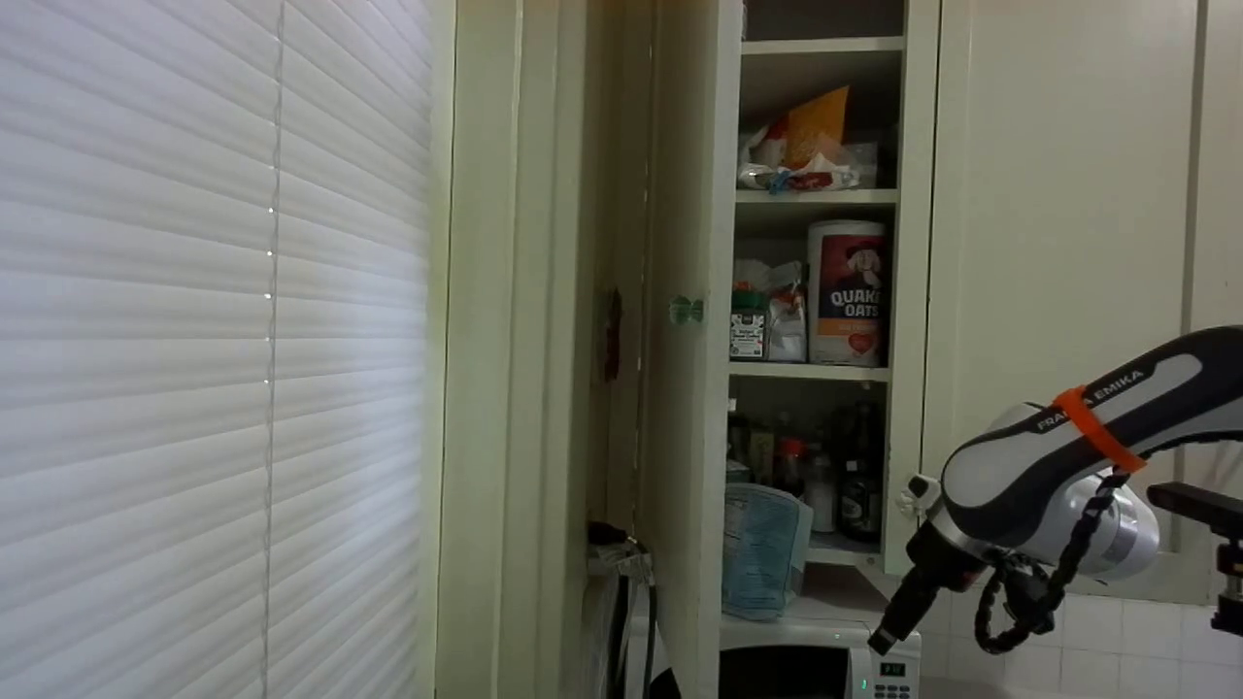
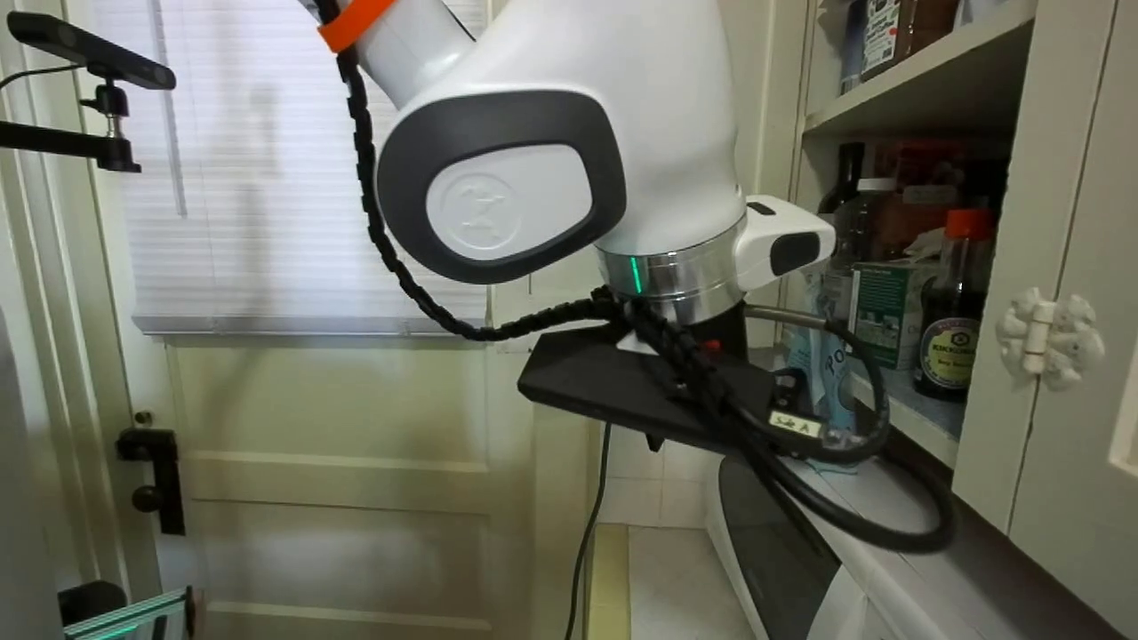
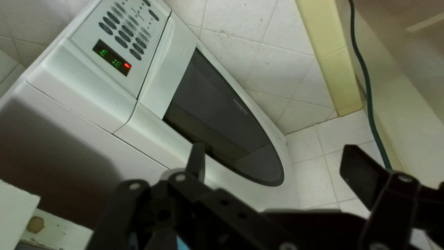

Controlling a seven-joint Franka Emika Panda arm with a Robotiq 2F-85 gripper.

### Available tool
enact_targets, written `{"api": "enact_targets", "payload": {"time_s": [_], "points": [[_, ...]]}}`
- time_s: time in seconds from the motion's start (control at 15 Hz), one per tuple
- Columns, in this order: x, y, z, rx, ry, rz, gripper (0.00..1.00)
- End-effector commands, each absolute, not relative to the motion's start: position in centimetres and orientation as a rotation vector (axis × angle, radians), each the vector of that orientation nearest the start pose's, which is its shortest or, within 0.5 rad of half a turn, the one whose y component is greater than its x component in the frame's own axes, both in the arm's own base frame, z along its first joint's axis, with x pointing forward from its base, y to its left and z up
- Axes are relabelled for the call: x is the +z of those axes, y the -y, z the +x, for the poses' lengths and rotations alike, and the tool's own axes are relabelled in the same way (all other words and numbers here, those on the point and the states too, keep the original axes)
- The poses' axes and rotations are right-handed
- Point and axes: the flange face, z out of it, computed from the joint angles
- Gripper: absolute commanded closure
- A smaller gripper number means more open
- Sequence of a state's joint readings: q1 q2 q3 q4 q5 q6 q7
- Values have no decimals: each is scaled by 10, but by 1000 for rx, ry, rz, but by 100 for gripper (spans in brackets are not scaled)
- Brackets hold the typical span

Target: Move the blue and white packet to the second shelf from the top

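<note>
The blue and white packet (image 1: 760,553) stands more or less upright on the white microwave (image 1: 816,634), low and right of centre in an exterior view, in front of the lower shelf (image 1: 843,557) of dark bottles (image 1: 858,500). The claw (image 3: 277,165) is wide, its fingers (image 3: 359,172) well apart at the bottom centre and lower right of the wrist view, with microwave door (image 3: 242,146) and pale tiles (image 3: 312,184) showing between them. In an exterior view the second shelf from the top (image 1: 816,197), upper right of centre, bears an orange packet (image 1: 818,126).
</note>
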State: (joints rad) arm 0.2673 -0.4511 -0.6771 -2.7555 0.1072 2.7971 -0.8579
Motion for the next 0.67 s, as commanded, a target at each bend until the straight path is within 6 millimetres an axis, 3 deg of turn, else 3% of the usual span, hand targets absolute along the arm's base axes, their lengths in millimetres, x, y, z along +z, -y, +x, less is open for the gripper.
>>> {"api": "enact_targets", "payload": {"time_s": [0.0,0.13,0.6], "points": [[366,157,378,-773,520,-2951,0],[366,158,378,-774,520,-2951,0],[385,168,398,-1023,559,-2916,0]]}}
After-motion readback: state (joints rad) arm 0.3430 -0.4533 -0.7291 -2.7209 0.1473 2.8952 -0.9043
